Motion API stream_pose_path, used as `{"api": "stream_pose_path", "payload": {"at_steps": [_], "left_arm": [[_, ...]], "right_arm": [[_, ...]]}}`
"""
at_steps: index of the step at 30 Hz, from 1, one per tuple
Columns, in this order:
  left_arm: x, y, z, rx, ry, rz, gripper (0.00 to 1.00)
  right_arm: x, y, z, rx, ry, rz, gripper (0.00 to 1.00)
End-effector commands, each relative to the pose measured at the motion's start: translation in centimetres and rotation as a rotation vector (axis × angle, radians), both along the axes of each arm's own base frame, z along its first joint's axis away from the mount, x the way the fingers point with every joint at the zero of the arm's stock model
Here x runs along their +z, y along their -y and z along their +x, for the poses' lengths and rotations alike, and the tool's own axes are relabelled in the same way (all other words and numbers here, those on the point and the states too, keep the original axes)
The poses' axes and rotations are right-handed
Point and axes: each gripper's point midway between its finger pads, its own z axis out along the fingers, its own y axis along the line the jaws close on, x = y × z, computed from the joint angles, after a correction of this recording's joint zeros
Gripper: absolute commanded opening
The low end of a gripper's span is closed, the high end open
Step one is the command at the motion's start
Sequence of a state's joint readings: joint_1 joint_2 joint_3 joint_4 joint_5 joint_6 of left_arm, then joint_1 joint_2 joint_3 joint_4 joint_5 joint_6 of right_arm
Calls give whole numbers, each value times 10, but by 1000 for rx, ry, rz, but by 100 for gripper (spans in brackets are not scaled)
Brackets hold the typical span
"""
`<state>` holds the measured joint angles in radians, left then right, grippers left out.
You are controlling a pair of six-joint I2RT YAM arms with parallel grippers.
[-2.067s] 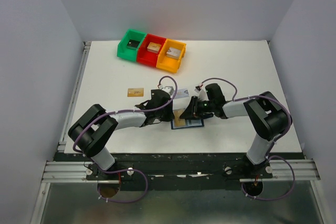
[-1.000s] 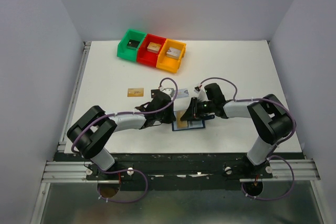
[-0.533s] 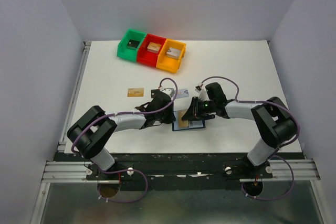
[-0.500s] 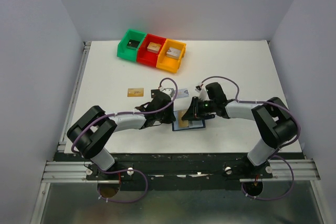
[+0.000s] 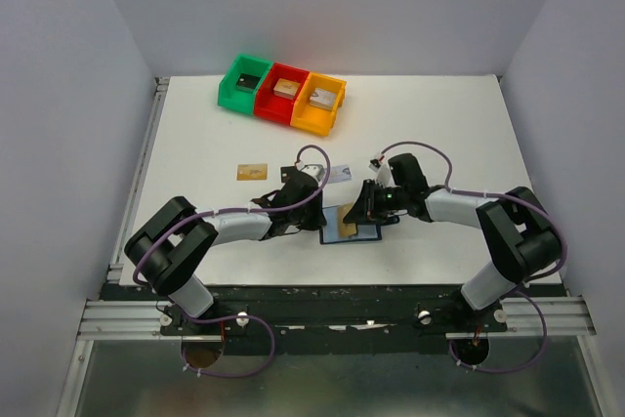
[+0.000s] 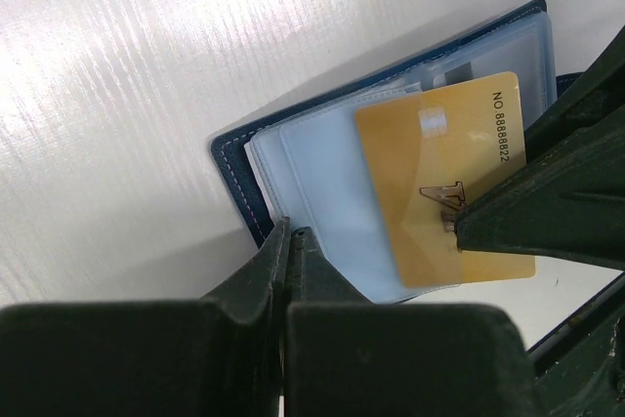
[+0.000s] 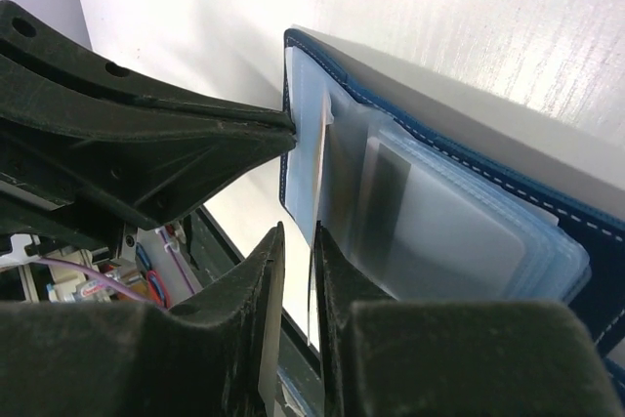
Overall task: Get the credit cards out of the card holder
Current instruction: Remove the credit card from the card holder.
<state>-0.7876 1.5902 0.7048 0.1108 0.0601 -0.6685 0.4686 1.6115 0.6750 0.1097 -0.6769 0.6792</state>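
The navy card holder [image 5: 369,232] lies open near the table's front, its pale blue pockets [image 6: 322,183] facing up. A tan-gold card [image 6: 439,178] sticks partway out of a pocket. My right gripper [image 5: 357,214] is closing on it, and the right wrist view shows the card edge-on [image 7: 314,271] between my fingers, beside the pockets [image 7: 449,231]. My left gripper [image 5: 317,210] is shut, its tips [image 6: 289,236] resting on the holder's left edge. Another tan-gold card [image 5: 252,171] and a pale card [image 5: 338,174] lie loose on the table.
Green [image 5: 244,82], red [image 5: 283,93] and orange [image 5: 320,103] bins stand in a row at the back left, each with a small block inside. Both arms meet over the holder. A rail runs along the table's left edge [image 5: 146,163].
My right arm has drawn back to the right and the tan-gold card has slid further out of its pocket. My left gripper has stayed on the holder's edge.
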Motion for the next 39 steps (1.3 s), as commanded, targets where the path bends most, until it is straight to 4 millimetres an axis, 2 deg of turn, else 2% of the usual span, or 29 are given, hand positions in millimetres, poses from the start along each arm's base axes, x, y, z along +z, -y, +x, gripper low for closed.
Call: {"api": "stream_pose_path", "payload": {"at_steps": [1, 12, 19, 23, 26, 32, 37, 39], "left_arm": [[-17, -11, -7, 16, -43, 66, 0], [-17, -12, -8, 19, -43, 64, 0], [-16, -12, -8, 24, -40, 60, 0], [-13, -12, -7, 11, -12, 78, 0], [-8, -11, -6, 5, 18, 93, 0], [-6, -7, -10, -20, 18, 79, 0], [-4, -4, -17, -43, 27, 76, 0], [-1, -4, -19, -46, 35, 67, 0]], "right_arm": [[0, 7, 1, -14, 17, -16, 25], [-2, 12, 4, -33, 16, -27, 18], [-5, 16, 4, -48, 11, -41, 16], [-18, 37, 7, -133, -18, -165, 6], [-20, 49, 9, -166, -20, -215, 2], [-8, 63, 10, -203, 18, -271, 0], [16, 79, 12, -234, 104, -329, 0], [30, 79, 11, -209, 154, -317, 0]]}}
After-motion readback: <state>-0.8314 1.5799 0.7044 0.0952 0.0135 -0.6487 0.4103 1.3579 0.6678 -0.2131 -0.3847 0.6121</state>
